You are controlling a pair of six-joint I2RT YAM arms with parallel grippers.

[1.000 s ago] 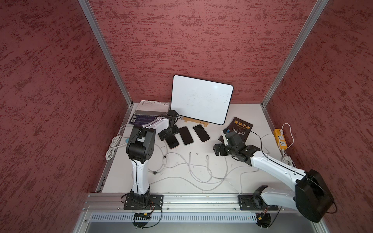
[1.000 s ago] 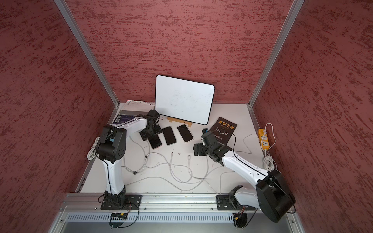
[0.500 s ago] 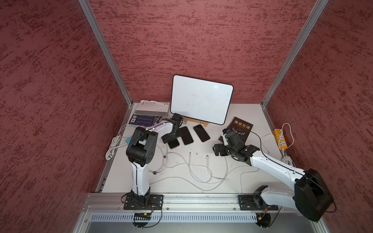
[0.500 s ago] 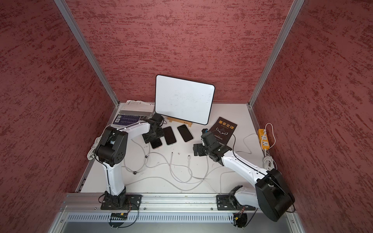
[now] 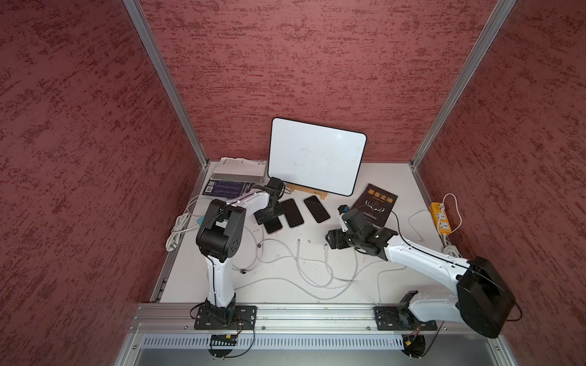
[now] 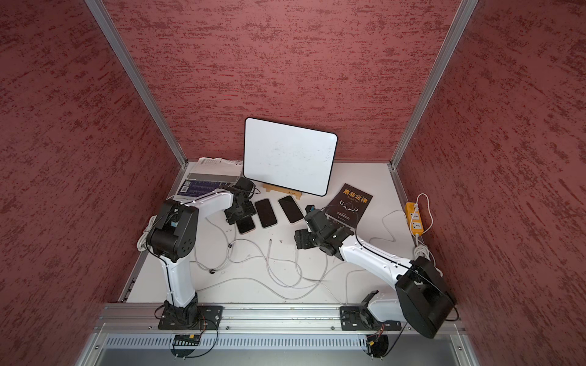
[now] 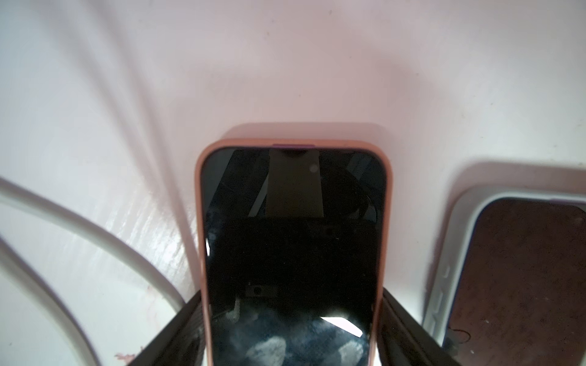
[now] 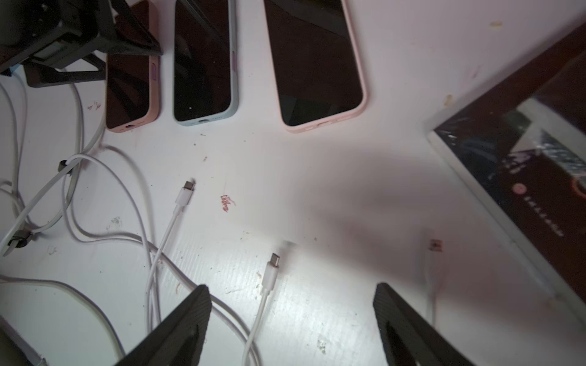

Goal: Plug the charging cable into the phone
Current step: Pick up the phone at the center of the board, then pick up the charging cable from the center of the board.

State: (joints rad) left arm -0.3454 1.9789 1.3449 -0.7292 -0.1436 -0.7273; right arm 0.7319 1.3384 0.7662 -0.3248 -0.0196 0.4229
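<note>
Three dark-screened phones lie face up side by side on the white counter (image 5: 390,180), just toward 12 o'clock from its middle. A peach-cased smartphone (image 5: 274,226) is at the 9 o'clock end, a blue-grey-cased smartphone (image 5: 291,213) is between, and a pink-cased smartphone (image 5: 316,208) is at the 3 o'clock end. All three ports face 6 o'clock, unplugged.

The black left hand (image 5: 269,215) sits low over the peach-cased smartphone, one finger along each long side of its case. They look to be against the case, though I cannot tell whether they pinch it.

White charging cables (image 5: 317,279) loop across the 6 o'clock half of the counter and show three free ends: two USB-C plugs and a third too blurred to name. The black right hand (image 8: 291,287) hangs low toward 3 o'clock of the middle, jaws spread wide and holding nothing. The nearer USB-C plug (image 8: 273,263) lies just ahead between its fingers, and the farther USB-C plug (image 8: 187,190) lies toward the phones.

One white rounded whiteboard (image 5: 317,155) stands at 12 o'clock. One dark paperback book (image 5: 377,202) lies at 2 o'clock, one yellow power strip (image 5: 440,218) at 3 o'clock, and one stack of printed booklets (image 5: 237,177) at 11 o'clock.
</note>
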